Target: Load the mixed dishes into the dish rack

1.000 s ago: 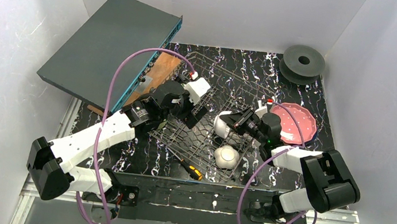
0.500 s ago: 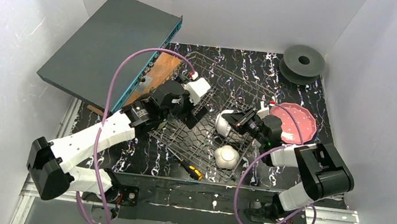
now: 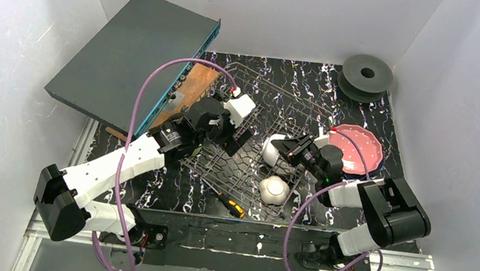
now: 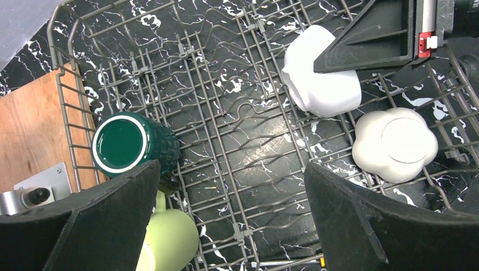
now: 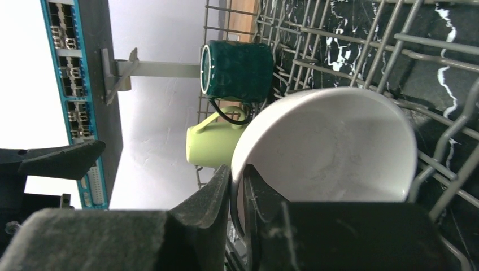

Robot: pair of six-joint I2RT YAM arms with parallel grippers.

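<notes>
Right wrist: right gripper (image 5: 237, 176) pinches white cup (image 5: 333, 147) rim; inside dish rack (image 5: 361, 52)

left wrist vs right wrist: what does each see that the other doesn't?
Left wrist only: the small white cup, base up on the dish rack floor, the wooden board outside the rack, and the left gripper open over the grid.

Right wrist only: the grey box's blue port panel, the inside of the white bowl, and the right gripper pinching its rim.

Both: the dark green mug, the pale yellow-green mug beside it, the white bowl and the rack wires.
</notes>
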